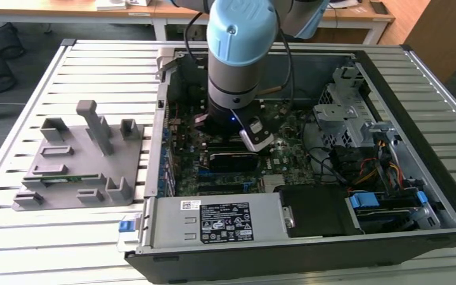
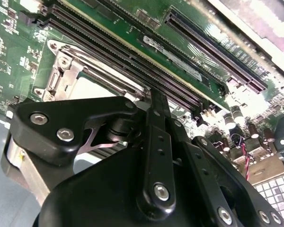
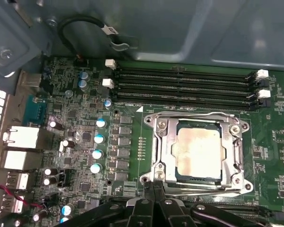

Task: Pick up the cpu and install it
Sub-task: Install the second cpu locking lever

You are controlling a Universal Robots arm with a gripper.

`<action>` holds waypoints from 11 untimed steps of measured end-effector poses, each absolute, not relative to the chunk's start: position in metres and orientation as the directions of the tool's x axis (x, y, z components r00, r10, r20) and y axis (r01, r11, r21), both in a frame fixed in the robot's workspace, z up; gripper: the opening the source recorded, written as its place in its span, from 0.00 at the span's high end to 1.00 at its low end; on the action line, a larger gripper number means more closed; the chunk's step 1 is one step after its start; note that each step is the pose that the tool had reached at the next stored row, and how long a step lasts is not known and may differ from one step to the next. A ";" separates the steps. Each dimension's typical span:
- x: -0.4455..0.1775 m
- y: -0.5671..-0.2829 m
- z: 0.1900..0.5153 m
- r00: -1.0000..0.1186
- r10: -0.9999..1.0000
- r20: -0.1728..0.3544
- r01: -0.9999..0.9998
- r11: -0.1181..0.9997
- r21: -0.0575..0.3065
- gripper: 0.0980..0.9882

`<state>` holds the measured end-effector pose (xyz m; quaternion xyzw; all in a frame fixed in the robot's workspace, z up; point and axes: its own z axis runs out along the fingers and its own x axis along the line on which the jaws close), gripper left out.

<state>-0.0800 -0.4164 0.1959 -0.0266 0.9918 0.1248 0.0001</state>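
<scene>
The cpu lies flat in the socket on the green motherboard, its pale silver top facing up and ringed by the socket's metal frame. In the first wrist view we see the gripper just beside the frame's near edge, its two black fingers pressed together into a narrow point that holds nothing. The fingertips seem to sit at the frame's rim rather than on the chip itself, though we cannot tell whether they actually touch the metal. Beyond the socket run the long black memory slots, with white clips at their ends.

In the second wrist view the gripper's black linkage fills the foreground, and a pale patch of the cpu shows behind it, next to the metal frame and the slots.

In the exterior view we see the arm reaching down into the open computer case, its wrist low over the board. On the exterior view's left, a grey holder tray rests on the slatted table.
</scene>
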 end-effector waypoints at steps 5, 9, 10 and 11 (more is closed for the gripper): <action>-0.082 -0.418 0.193 -0.999 -0.053 -0.007 -0.053 0.965 0.257 0.99; -0.083 -0.418 0.192 -0.999 -0.052 -0.008 -0.053 0.963 0.263 0.99; -0.083 -0.418 0.192 -0.999 -0.052 -0.008 -0.053 0.963 0.264 0.99; -0.083 -0.418 0.192 -0.999 -0.053 -0.008 -0.053 0.963 0.264 0.99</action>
